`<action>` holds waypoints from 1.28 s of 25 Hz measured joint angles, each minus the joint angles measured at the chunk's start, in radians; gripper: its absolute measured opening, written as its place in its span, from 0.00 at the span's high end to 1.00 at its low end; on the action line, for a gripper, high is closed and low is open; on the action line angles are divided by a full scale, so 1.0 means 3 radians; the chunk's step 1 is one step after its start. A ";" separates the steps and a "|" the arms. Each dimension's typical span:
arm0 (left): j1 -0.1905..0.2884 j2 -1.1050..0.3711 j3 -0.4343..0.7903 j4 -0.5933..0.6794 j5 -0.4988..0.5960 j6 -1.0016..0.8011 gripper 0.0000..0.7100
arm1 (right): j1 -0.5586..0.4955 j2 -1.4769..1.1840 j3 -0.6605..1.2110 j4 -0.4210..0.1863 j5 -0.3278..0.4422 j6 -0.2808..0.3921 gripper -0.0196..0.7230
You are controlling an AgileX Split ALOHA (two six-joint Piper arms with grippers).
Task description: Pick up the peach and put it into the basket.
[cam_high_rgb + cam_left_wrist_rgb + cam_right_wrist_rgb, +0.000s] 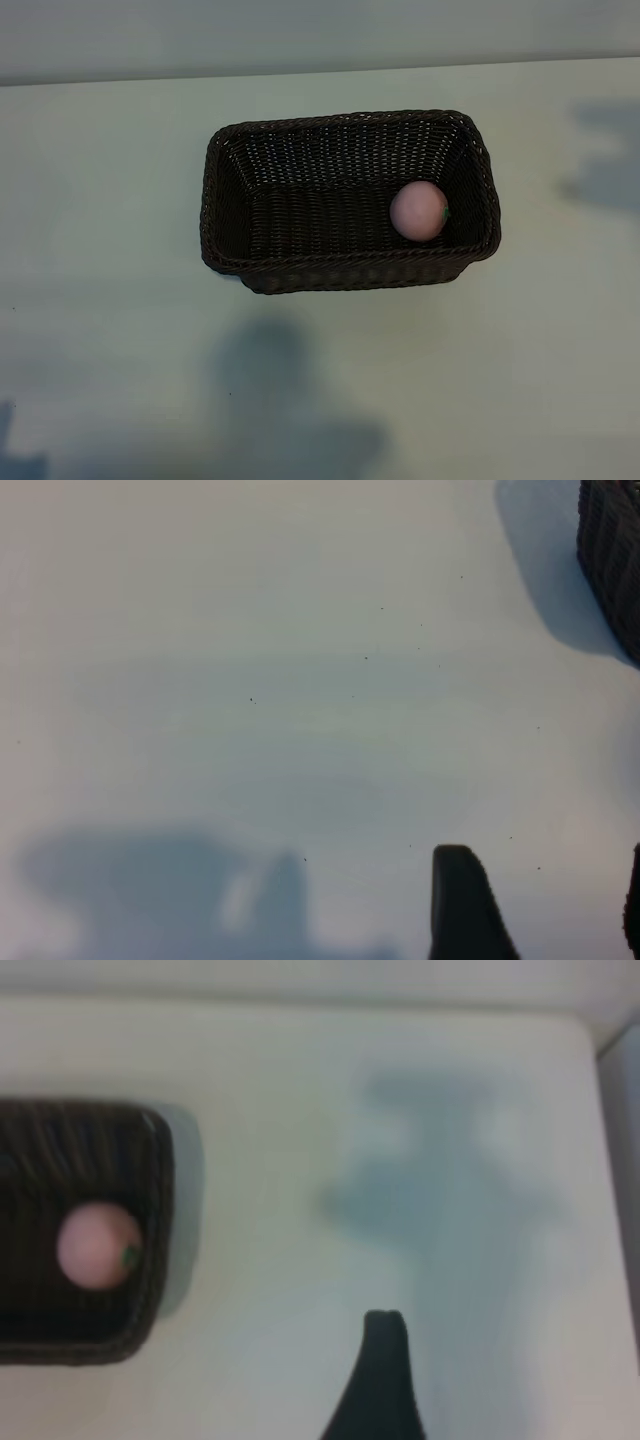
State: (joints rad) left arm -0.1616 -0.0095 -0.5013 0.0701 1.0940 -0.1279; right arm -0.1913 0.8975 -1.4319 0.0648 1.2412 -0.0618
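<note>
The peach (pixel 418 210) is lying inside the basket (pixel 300 275), resting against its wall nearest the right hand (pixel 500 1385), which is hovering empty with fingers spread wide over bare surface (pixel 120 200), just beside that end of the basket. The left hand (pixel 545 905) is hanging partly open and empty on the opposite side, near the basket's other end. The placement looks done. The remaining risk is a hand clipping the wicker rim while pulling back and jolting the basket. Nothing else is blocking either hand.
</note>
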 joint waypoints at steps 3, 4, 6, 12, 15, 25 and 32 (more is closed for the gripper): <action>0.0000 0.0000 0.0000 0.0000 0.0000 0.0000 0.43 | 0.0000 -0.0393 0.0129 -0.0006 0.0003 0.0000 0.17; 0.0000 0.0000 0.0000 0.0000 0.0000 0.0000 0.43 | 0.0000 -0.0524 0.0185 -0.0013 -0.0003 -0.0008 0.17; 0.0000 0.0000 0.0000 0.0000 0.0000 0.0000 0.43 | 0.0000 -0.0752 0.0330 -0.0024 -0.0023 -0.0012 0.17; 0.0000 0.0000 0.0000 0.0000 0.0000 0.0000 0.43 | 0.0000 -0.1361 0.0865 -0.0031 -0.0039 -0.0015 0.17; 0.0000 0.0000 0.0000 0.0000 0.0000 0.0000 0.43 | 0.0000 -0.1645 0.1191 -0.0031 -0.0101 -0.0015 0.17; 0.0000 0.0000 0.0000 0.0000 0.0000 0.0000 0.43 | 0.0239 -0.2505 0.2184 -0.0031 -0.0409 -0.0021 0.17; 0.0000 0.0000 0.0000 0.0000 0.0000 0.0000 0.43 | 0.0241 -0.3011 0.2558 -0.0031 -0.0447 -0.0025 0.17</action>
State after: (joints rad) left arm -0.1616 -0.0095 -0.5013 0.0701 1.0940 -0.1279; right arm -0.1188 -0.0059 -0.6644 0.0555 1.1070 -0.0694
